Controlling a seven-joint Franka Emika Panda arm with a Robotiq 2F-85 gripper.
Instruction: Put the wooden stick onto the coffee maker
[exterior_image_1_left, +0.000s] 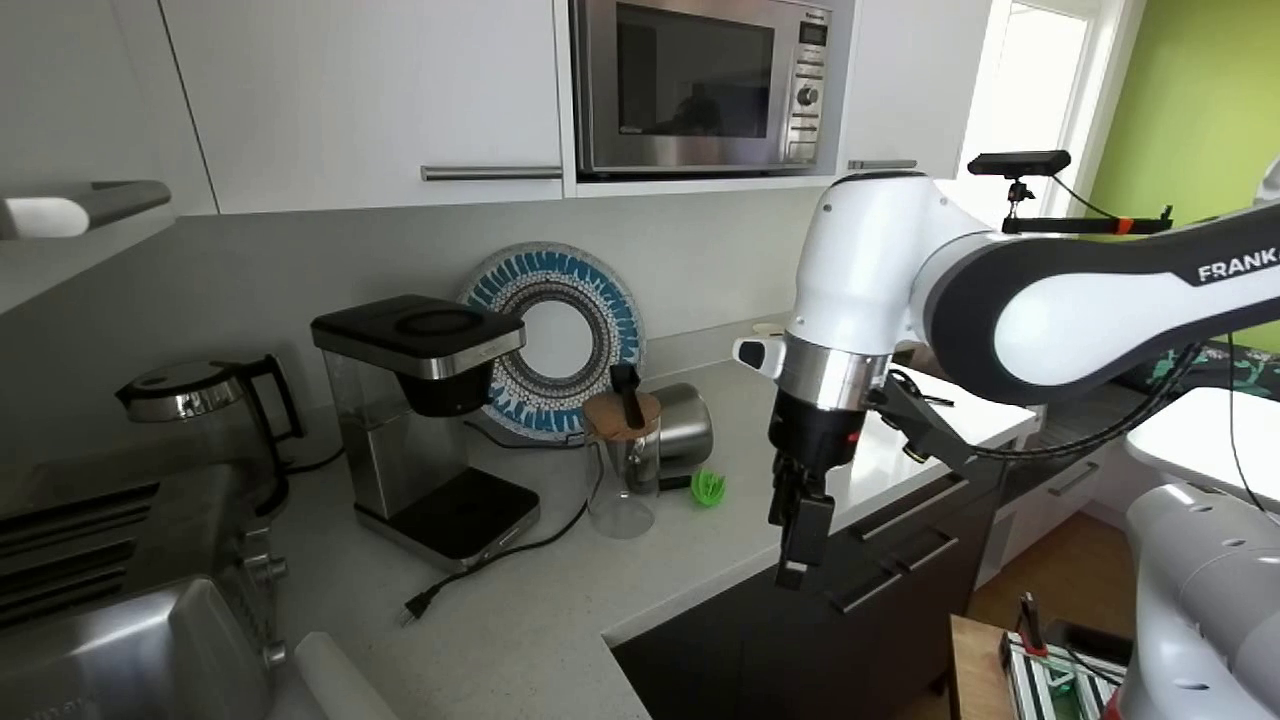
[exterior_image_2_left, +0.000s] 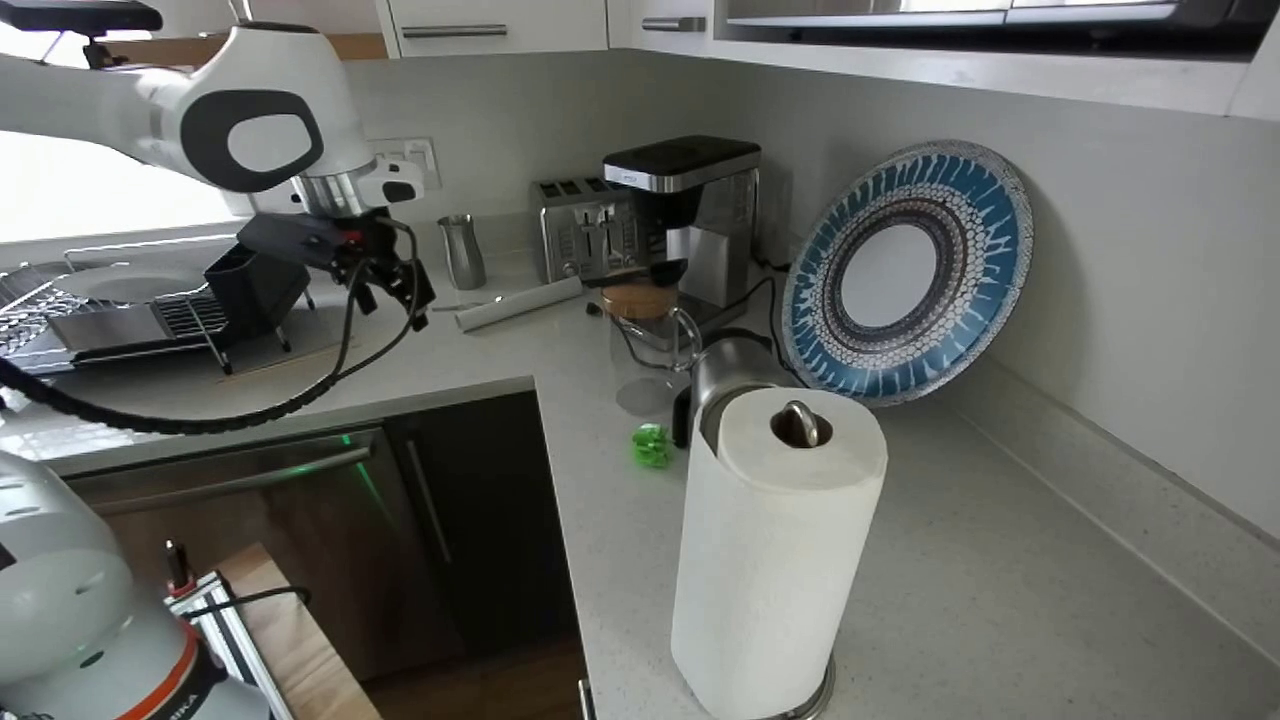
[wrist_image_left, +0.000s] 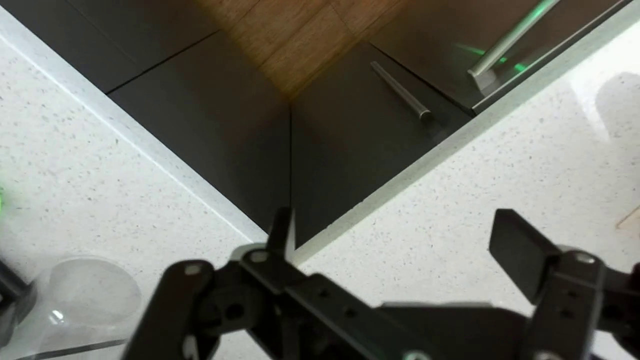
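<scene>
The black coffee maker (exterior_image_1_left: 405, 450) stands on the counter against the back wall, with its flat overhanging top and black base plate. It also shows in an exterior view (exterior_image_2_left: 712, 245). A thin tan strip that looks like the wooden stick (exterior_image_2_left: 295, 362) lies on the counter beside the dish rack. Its end shows at the right edge of the wrist view (wrist_image_left: 630, 218). My gripper (exterior_image_1_left: 797, 545) points down over the counter's inner corner, apart from both. In the wrist view the gripper (wrist_image_left: 392, 235) has its fingers wide apart with nothing between them.
A glass jar with a cork lid (exterior_image_1_left: 622, 440), a steel pitcher (exterior_image_1_left: 682, 430) and a green item (exterior_image_1_left: 708, 488) stand before the coffee maker. A toaster (exterior_image_1_left: 130, 600) and glass jug (exterior_image_1_left: 200, 400) flank it. A white roll (exterior_image_2_left: 520, 303), paper towels (exterior_image_2_left: 780, 560) and dish rack (exterior_image_2_left: 140, 325) line the counter.
</scene>
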